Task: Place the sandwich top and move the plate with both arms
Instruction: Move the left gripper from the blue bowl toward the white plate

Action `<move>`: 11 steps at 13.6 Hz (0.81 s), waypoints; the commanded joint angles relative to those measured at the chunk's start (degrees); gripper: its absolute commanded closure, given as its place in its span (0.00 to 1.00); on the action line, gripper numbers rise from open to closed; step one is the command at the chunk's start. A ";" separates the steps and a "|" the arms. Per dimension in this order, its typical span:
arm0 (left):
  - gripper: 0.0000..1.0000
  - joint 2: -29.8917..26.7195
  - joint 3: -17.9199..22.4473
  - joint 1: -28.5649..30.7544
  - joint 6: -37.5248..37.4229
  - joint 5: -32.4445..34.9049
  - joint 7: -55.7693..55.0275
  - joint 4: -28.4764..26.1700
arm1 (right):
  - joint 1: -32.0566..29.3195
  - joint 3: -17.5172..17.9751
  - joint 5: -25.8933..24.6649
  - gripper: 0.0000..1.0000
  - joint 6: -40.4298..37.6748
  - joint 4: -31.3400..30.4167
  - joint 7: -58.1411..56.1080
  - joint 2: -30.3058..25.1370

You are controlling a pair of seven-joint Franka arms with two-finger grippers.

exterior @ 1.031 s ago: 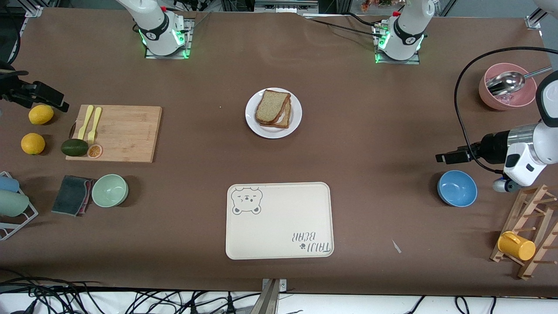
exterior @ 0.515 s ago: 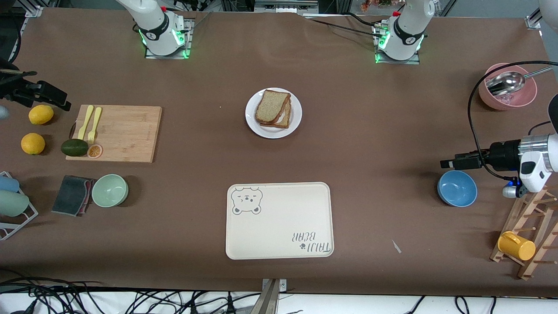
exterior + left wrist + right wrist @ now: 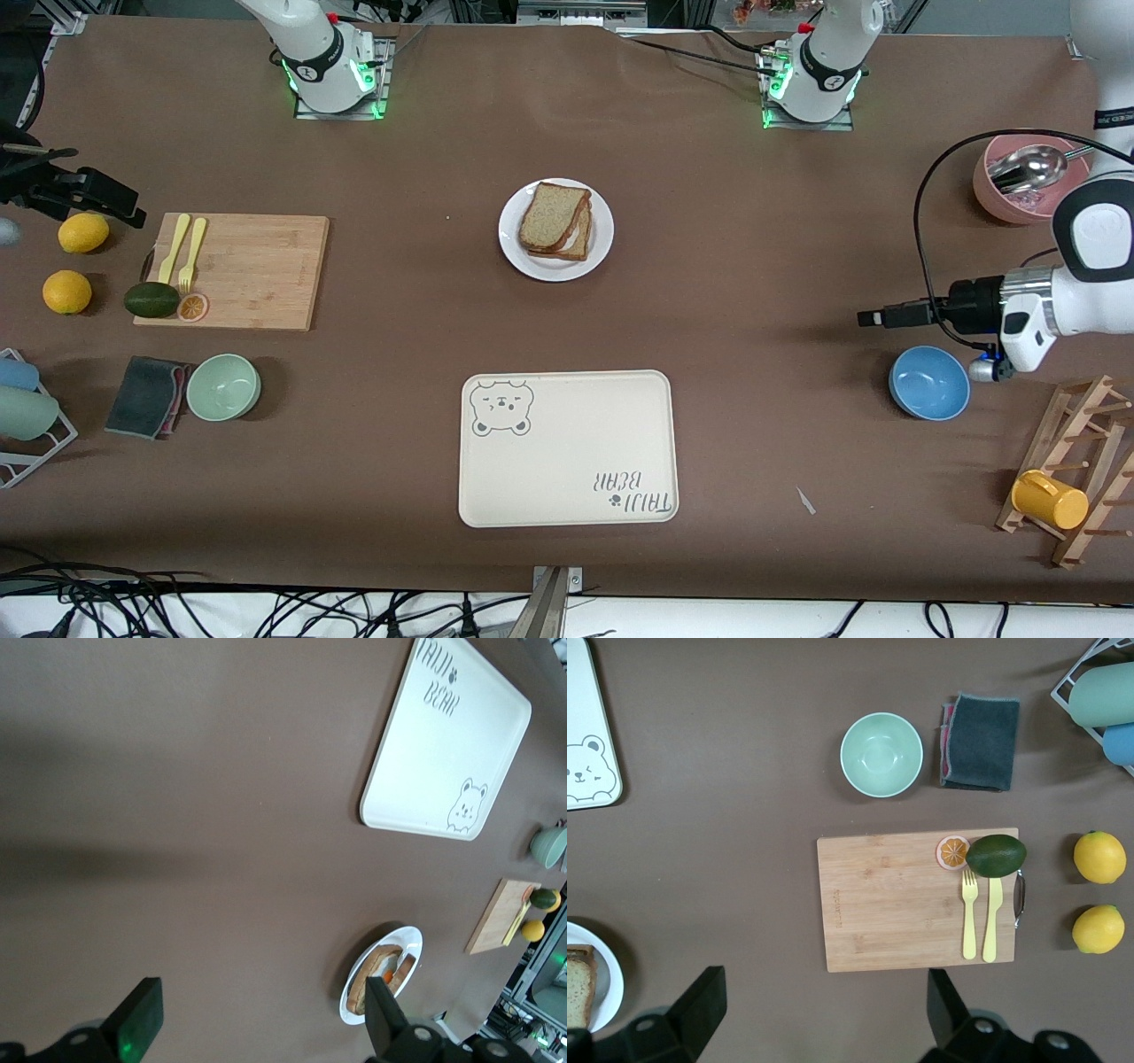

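Cream tray [image 3: 567, 447] reads "TAIJI BEAR"; left gripper [image 3: 873, 316] and right gripper [image 3: 124, 211] hang wide-jawed, empty.

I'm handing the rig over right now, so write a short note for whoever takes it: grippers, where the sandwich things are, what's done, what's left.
Left gripper: open, empty, in the air at the left arm's end of the table, near the blue bowl.
Right gripper: open, empty, at the right arm's end, by the lemons and the cutting board.
Bread slice: askew, half off the rest of the sandwich, on the plate mid-table.
Tray: nearer the front camera than the plate, nothing on it.
Done: nothing yet.
Left: place the sandwich top, then move the plate with both arms; neither gripper is at it yet.
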 commanded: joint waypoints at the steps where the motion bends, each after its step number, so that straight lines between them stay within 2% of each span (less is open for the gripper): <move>1: 0.00 -5.72 0.26 -0.02 4.36 -2.26 6.55 -10.25 | 0.01 -0.30 1.13 0.00 -0.24 1.49 -0.85 0.58; 6: 0.00 -7.13 0.18 0.16 4.03 -4.72 14.64 -18.26 | 0.10 0.05 1.14 0.00 0.02 1.41 -0.85 0.58; 9: 0.00 -7.04 -2.19 -0.81 3.33 -2.70 13.78 -17.48 | 0.10 0.05 1.14 0.00 -0.06 1.41 -0.85 0.58; 11: 0.00 -7.04 -2.28 -0.81 3.58 -2.96 14.30 -17.22 | 0.10 0.05 1.14 0.00 -0.16 1.41 -0.85 0.50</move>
